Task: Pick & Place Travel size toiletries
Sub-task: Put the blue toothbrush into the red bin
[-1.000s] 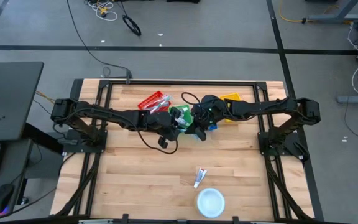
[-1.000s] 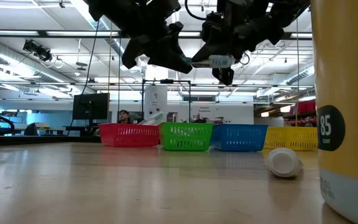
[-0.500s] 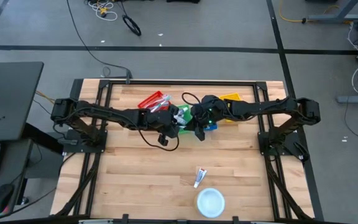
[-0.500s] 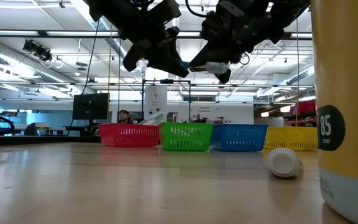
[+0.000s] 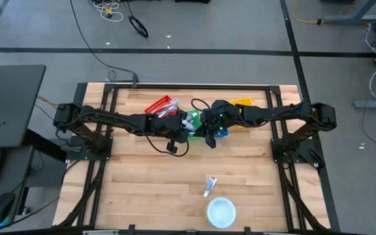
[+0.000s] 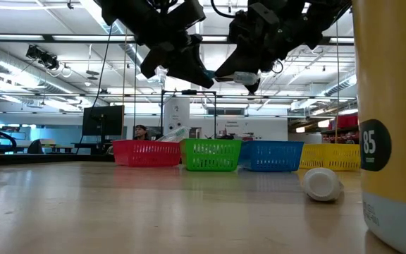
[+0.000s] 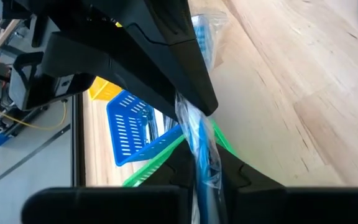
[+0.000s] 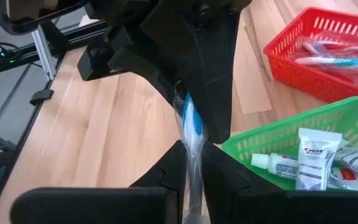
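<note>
High view: the left gripper has drawn in to meet the right gripper above the green basket at the far side. Both are clenched on one plastic-wrapped blue toiletry, apparently a mid-air handover. A tube still lies near the front.

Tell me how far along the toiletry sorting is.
Done: toothbrushes lie in the red basket, tubes in the green basket. In hand: the left gripper and right gripper both pinch one blue wrapped item above the baskets. Left: one loose tube by the white disc.
</note>
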You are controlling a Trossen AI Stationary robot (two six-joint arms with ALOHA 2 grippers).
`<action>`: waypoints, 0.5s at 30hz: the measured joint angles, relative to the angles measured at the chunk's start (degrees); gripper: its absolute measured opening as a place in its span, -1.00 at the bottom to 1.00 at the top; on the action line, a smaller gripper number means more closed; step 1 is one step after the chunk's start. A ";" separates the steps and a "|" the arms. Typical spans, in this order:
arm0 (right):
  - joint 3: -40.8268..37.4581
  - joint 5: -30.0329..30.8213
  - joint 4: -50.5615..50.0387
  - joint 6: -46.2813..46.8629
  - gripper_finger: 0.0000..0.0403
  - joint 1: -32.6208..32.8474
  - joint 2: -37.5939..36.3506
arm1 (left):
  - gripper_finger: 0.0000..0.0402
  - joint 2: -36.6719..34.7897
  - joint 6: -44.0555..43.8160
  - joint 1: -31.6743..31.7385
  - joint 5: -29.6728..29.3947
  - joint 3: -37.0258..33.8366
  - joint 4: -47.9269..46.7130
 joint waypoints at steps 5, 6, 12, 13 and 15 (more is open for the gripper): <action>0.00 2.53 -0.11 -0.43 -0.78 0.44 0.00 | -0.87 0.00 -1.11 0.02 -0.63 -0.02 -0.22; 0.00 2.51 -0.11 -1.33 -0.78 0.59 0.00 | -0.88 0.00 -1.34 0.02 -0.62 -0.02 -0.22; 0.00 2.99 -0.13 -2.29 -0.78 1.27 0.00 | -0.86 0.00 -1.77 -0.06 -0.42 -0.02 -0.24; 0.00 3.00 -0.09 -2.41 -0.78 1.29 0.00 | -0.85 0.00 -1.69 -0.06 -0.40 -0.02 -0.24; 0.00 3.03 0.14 -2.94 -0.78 1.25 0.00 | -0.85 0.00 -1.67 -0.08 -0.43 -0.02 -0.26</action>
